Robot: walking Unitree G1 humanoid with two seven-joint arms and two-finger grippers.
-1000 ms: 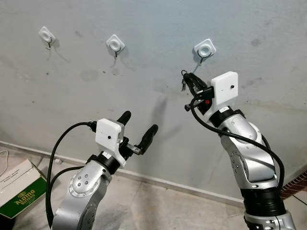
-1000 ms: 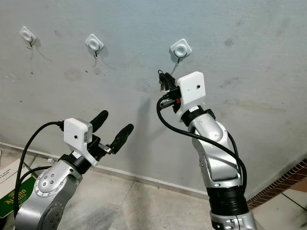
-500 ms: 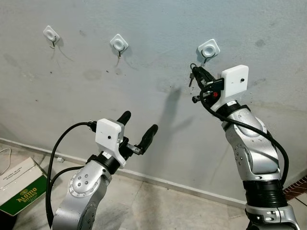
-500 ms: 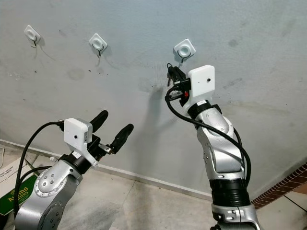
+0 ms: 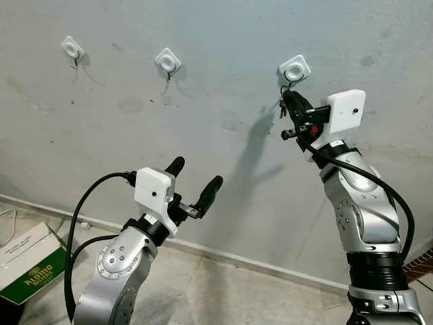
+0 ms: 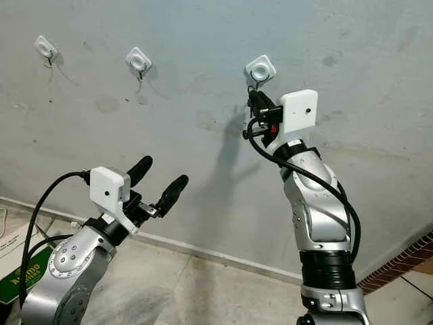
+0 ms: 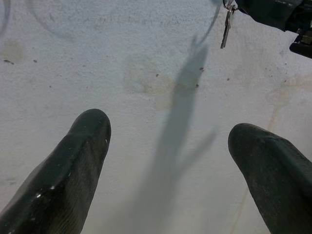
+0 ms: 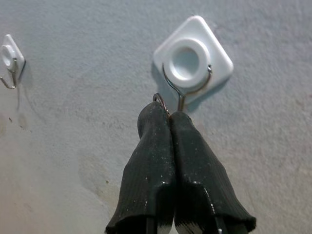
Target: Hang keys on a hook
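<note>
Three white square hooks are stuck on the grey wall. My right gripper [image 5: 288,99] is raised just below the rightmost hook [image 5: 295,70], shut on the keys [image 5: 281,106]. In the right wrist view the closed fingertips [image 8: 155,122] pinch the key ring [image 8: 158,98] right beside the wire hook [image 8: 181,100] under its white plate [image 8: 215,62]. One key [image 7: 225,29] dangles from the gripper in the left wrist view. My left gripper [image 5: 196,178] is held low, well away from the wall hooks, open and empty.
Two more hooks, the middle hook [image 5: 167,61] and the left hook [image 5: 71,49], sit further left on the wall. A green and white cardboard box [image 5: 30,267] lies on the tiled floor at lower left. Brickwork [image 6: 399,264] shows at lower right.
My right arm has moved the keys to the right, from below and left of the rightmost hook to just under it. The left arm has not moved.
</note>
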